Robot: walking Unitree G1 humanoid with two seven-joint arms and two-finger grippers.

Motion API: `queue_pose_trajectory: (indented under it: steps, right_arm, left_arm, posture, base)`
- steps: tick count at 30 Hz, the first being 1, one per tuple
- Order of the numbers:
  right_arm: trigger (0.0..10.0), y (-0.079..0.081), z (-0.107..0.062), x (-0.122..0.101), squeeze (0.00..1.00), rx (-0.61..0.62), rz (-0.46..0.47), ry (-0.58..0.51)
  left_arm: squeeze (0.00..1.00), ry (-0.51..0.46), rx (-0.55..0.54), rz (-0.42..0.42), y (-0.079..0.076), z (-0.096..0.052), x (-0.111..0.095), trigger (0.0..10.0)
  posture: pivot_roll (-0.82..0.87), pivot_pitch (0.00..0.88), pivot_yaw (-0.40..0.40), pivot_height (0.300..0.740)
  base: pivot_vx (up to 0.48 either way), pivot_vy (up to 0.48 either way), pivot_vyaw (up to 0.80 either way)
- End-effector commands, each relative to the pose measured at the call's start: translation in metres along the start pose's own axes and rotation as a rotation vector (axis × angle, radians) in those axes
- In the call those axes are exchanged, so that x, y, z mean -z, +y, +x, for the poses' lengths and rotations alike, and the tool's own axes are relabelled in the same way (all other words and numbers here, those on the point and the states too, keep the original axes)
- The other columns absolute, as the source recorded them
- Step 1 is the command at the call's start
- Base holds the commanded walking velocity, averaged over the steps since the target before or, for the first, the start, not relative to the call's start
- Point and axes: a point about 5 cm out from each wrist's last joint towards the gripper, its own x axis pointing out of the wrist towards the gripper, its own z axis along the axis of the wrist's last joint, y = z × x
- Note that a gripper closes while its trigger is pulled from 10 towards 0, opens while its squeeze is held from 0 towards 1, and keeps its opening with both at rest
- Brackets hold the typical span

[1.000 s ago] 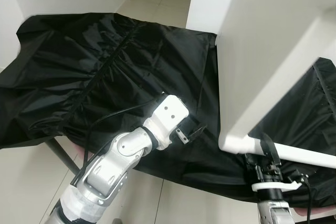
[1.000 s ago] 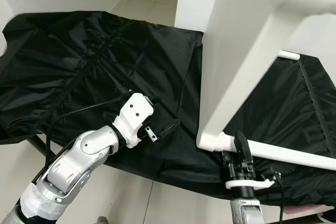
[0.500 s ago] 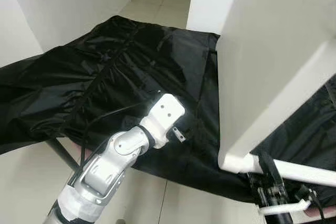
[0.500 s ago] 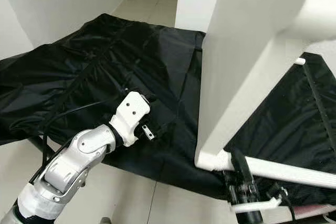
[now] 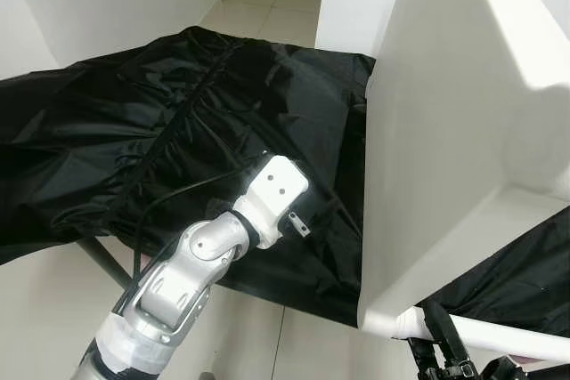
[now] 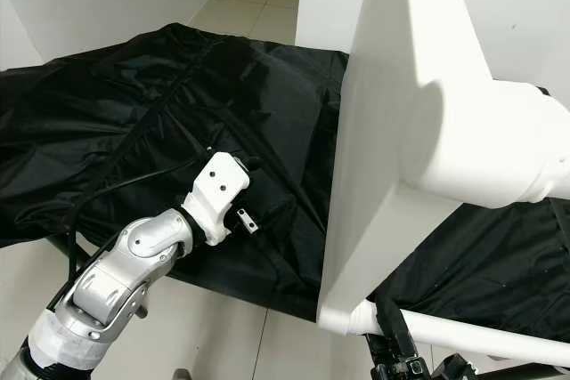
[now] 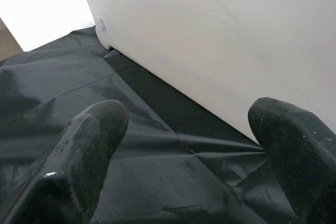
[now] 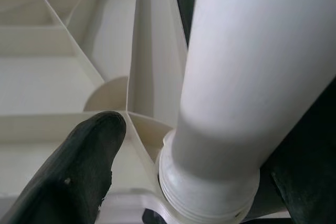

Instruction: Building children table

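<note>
The right gripper (image 8: 173, 182) was open around a white table leg (image 8: 236, 77) where it screws into a corner socket of the white plastic tabletop (image 6: 392, 131). The left gripper (image 7: 189, 145), fingers apart and empty, hovered over the black cloth (image 5: 134, 131) just beside the panel. Within the last second the tabletop had tipped further upright, bringing another leg (image 6: 490, 157) into view; assembly appeared well along.

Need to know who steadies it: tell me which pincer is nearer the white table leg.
Right. The right pincer straddles the white table leg where it joins the tabletop. The left pincer hovers open over the black cloth, apart.
</note>
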Motion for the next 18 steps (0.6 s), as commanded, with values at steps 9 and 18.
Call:
queue_pose_trajectory:
  steps: [9,18]
  right_arm:
    - [10.0,-0.0112,0.0061,-0.0040,0.00,0.087,-0.064,0.013]
    - [10.0,-0.0117,-0.0004,-0.0014,0.00,0.035,-0.067,0.024]
  left_arm:
    - [0.00,-0.009,0.026,-0.002,0.0034,-0.0009,-0.0025,10.0]
    - [0.00,-0.012,0.019,-0.004,0.0029,-0.0028,-0.0030,10.0]
  posture:
    - [-0.01,0.102,-0.015,0.740]
    - [-0.01,0.105,-0.018,0.740]
  base:
    - [0.000,0.000,0.00]
    - [0.000,0.000,0.00]
